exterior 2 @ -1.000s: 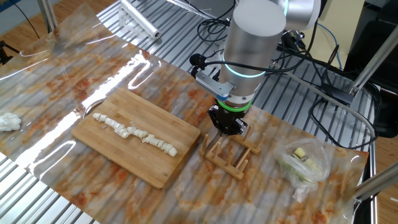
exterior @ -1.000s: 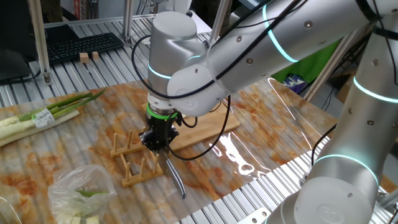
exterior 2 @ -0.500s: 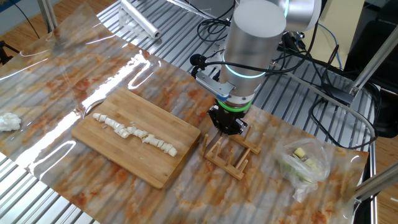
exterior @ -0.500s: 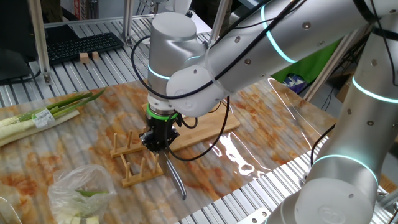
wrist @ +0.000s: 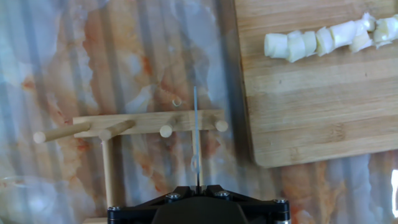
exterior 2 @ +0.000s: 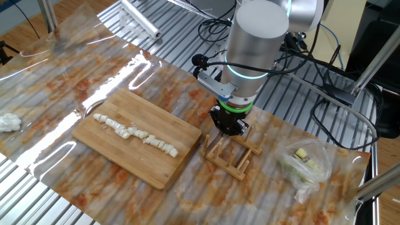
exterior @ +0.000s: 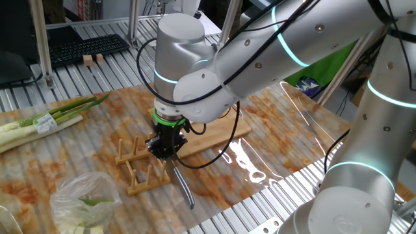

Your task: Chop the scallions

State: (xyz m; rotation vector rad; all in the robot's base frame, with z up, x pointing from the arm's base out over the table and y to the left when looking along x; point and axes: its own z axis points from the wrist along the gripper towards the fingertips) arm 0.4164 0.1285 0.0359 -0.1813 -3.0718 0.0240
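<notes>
Hand (exterior 2: pixel 228 129): points straight down over the wooden peg rack, fingers drawn together on a knife held edge-on; the grip itself is mostly hidden by the hand's black body in the hand view.
Knife (wrist: pixel 196 137): thin blade seen on edge in the hand view, running away from the hand and crossing the rack's rail between two pegs; in one fixed view a dark metal length (exterior: pixel 183 185) slants down from the hand past the rack's near end.
Peg rack (exterior 2: pixel 229 156): light wood rails with upright dowels, on the counter directly under the hand, just beside the short end of the cutting board.
Cutting board (exterior 2: pixel 119 147): bamboo, flat on the counter, near the rack but apart from it.
Scallions (exterior 2: pixel 134 132): pale cream stalk already in stubby segments, lying in a loose diagonal row on the board; end pieces also visible in the hand view (wrist: pixel 323 38).
Counter (exterior 2: pixel 187 94): ribbed metal slats under a clear sheet with orange-brown mottling.
Plastic bag (exterior 2: pixel 305 164): clear, holds green bits, on the far side of the rack from the board.
Leek bundle (exterior: pixel 45 120): long green-and-white stalks with a label band, well apart from the hand.
</notes>
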